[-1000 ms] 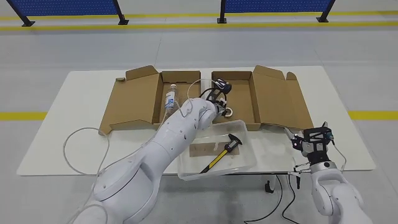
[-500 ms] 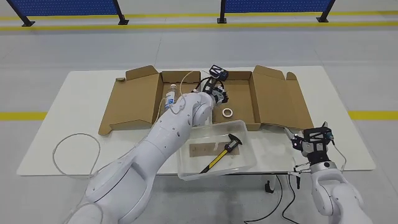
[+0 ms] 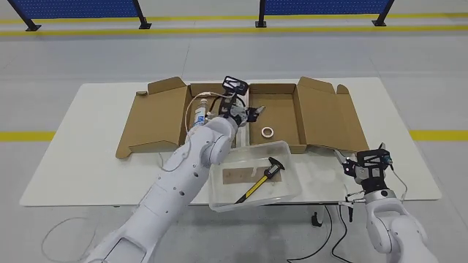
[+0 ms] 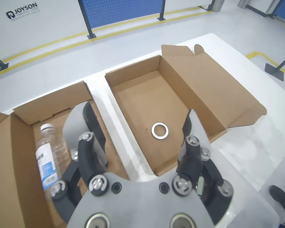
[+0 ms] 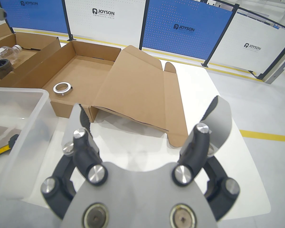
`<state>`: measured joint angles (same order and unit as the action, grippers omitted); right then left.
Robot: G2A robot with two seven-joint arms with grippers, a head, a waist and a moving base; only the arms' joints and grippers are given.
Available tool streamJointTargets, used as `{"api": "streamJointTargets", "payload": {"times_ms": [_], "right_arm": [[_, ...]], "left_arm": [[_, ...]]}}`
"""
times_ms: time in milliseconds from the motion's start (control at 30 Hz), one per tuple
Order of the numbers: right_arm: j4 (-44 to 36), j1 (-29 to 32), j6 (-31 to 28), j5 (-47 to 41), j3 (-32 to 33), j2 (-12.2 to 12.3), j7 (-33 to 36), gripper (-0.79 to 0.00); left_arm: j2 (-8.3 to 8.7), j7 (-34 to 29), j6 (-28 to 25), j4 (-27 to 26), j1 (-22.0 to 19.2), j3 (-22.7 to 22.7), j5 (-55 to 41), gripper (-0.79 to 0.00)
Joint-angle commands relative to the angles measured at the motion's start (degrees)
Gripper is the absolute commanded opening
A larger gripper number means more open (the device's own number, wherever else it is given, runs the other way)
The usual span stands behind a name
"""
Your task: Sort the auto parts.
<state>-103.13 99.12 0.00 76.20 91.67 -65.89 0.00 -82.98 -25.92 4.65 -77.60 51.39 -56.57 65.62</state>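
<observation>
Over left box (image 3: 212, 88) right rim, left gripper (image 4: 138, 109) wide, empty; right gripper (image 5: 147, 103) wide. Bottle (image 4: 47, 153) lies near-far, cap far.

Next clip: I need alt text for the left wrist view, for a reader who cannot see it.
The left end effector, jaws open and empty, hangs above a white table. Below it a metal ring lies flat in one open cardboard box; a clear plastic bottle lies in the neighbouring box.
</observation>
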Motion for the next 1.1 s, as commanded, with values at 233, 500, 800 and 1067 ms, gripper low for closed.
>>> {"api": "streamJointTargets", "payload": {"times_ms": [233, 500, 800, 1067], "right_arm": [[0.0, 0.0, 0.0, 0.0, 0.0, 0.0, 0.0, 0.0], [0.0, 0.0, 0.0, 0.0, 0.0, 0.0, 0.0, 0.0], [0.0, 0.0, 0.0, 0.0, 0.0, 0.0, 0.0, 0.0], [0.0, 0.0, 0.0, 0.0, 0.0, 0.0, 0.0, 0.0]], "left_arm": [[2.73, 1.4, 5.9, -19.5, 14.5, -10.4, 8.0, 0.0], [3.85, 5.7, 12.8, -28.3, 25.3, -17.6, 14.6, 0.0], [4.92, 3.2, 11.8, -33.5, 34.7, -23.6, 20.9, 0.0], [5.77, 1.8, 6.1, -37.3, 41.2, -25.3, 29.5, 0.0]]}}
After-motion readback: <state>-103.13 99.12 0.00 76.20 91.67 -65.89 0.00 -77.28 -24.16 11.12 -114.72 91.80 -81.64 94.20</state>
